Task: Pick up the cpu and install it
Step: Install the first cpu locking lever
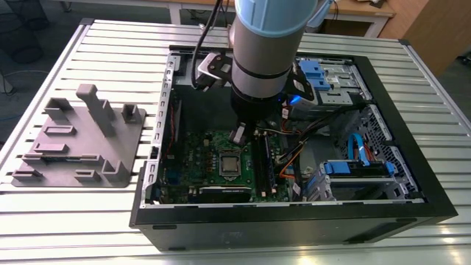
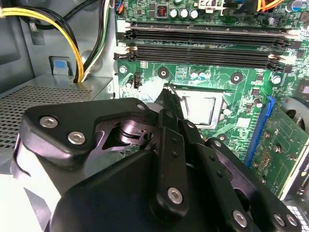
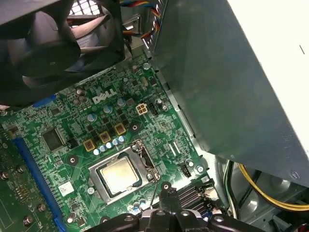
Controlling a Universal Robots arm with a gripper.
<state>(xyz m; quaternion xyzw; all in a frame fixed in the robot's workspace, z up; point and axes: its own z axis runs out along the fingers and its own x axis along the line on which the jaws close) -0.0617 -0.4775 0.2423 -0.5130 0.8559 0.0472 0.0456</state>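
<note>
The cpu [image 1: 230, 164] is a pale silver square lying flat inside the metal socket frame [image 3: 143, 155] on the green motherboard [image 1: 198, 160]. It shows in both wrist views, cpu [image 3: 118, 174] and cpu [image 2: 200, 108]. My gripper [image 1: 239, 135] hangs inside the open computer case, just above the board and beside the socket on its far side in the exterior view. Its black fingers [image 2: 169, 104] meet in one thin tip, shut, with nothing between them. The tip [image 3: 165, 186] stands apart from the cpu.
A grey plastic tray [image 1: 81, 143] with upright posts lies on the slatted table at the exterior view's left. Inside the case [image 1: 412, 160] are memory slots [image 2: 203, 46], a black fan [image 3: 43, 43], yellow cables [image 2: 72, 29] and blue drive brackets [image 1: 360, 168].
</note>
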